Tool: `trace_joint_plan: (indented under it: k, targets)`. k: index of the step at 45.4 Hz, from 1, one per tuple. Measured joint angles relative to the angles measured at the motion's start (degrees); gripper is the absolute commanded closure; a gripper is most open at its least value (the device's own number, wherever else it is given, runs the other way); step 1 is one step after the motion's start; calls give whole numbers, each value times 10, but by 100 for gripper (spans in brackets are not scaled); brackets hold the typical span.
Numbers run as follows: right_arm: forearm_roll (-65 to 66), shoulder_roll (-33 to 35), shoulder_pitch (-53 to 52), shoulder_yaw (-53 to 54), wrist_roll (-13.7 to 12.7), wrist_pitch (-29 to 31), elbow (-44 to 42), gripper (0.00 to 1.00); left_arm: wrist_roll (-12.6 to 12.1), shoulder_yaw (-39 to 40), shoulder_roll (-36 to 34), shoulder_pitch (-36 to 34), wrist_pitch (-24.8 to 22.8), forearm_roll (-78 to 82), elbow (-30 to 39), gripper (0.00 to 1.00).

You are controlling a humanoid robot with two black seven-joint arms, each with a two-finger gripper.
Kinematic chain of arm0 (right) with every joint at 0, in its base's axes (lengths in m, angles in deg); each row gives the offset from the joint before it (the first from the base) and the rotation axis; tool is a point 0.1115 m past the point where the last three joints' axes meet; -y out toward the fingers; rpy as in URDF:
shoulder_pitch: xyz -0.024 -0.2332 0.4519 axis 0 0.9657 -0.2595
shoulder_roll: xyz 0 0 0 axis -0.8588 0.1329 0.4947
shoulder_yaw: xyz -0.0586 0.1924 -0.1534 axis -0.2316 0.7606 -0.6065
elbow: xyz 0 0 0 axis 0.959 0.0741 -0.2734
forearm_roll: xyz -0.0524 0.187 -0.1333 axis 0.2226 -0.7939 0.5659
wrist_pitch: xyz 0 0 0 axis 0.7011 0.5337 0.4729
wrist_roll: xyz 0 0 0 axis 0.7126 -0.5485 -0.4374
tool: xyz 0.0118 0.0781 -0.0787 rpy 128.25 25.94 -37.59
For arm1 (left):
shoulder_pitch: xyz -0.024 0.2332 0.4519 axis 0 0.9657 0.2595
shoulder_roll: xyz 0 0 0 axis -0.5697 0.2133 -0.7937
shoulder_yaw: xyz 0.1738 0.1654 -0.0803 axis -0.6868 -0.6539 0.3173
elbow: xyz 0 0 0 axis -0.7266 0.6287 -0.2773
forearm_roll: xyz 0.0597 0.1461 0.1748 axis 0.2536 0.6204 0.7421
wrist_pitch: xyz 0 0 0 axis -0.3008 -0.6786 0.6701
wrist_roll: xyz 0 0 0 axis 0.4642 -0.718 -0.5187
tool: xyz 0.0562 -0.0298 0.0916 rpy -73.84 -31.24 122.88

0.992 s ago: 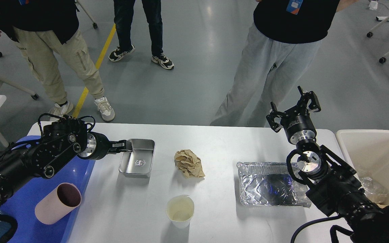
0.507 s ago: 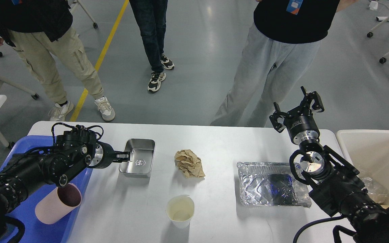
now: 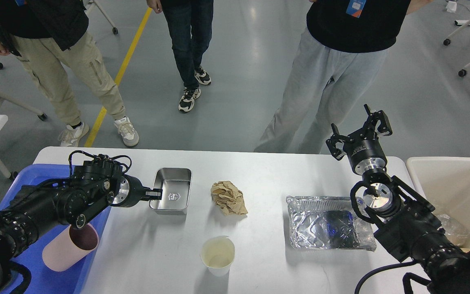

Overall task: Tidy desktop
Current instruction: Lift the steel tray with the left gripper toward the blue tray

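A: Grey glossy floor (image 3: 243,81) is seen behind, with a yellow line (image 3: 116,81) across it; three people are stood at the far edge. The white table (image 3: 267,253) is spread across the lower half of the view, rounded corners, much wider than anything on it

B: What is carried on it?

A: A steel tin (image 3: 172,196) at left centre, a crumpled brown paper ball (image 3: 229,198) in the middle, a white paper cup (image 3: 218,255) upright near the front edge, a foil tray (image 3: 327,222) to the right. A blue tray (image 3: 35,245) is set at the table's left end, with a pink cup (image 3: 69,247) lying on its side in it. A cream bin (image 3: 455,196) is placed off the right end

B: Left tool?

A: Left tool (image 3: 155,194) is closed on the tin's left wall; one finger is seen inside the rim. The tin is flat on the table

B: Right tool?

A: Right tool (image 3: 359,130) is held raised above the far right corner of the table, fingers spread apart, nothing between them. It is well apart from the foil tray
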Motion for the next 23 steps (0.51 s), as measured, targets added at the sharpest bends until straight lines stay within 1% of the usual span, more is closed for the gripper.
trace_joint_plan:
  k: [7, 15, 20, 23]
  targets:
    - [0, 0, -1, 0, 0, 0, 0, 0, 16, -2, 1, -2, 0, 0, 0, 100]
    - [0, 0, -1, 0, 0, -1, 0, 0, 45, -4, 13, -15, -4, 0, 2, 100]
    - [0, 0, -1, 0, 1, -1, -1, 0, 51, -9, 3, -27, -12, -3, 11, 100]
    - [0, 0, -1, 0, 1, -1, -1, 0, 53, -10, -14, -34, -23, -4, 29, 100]
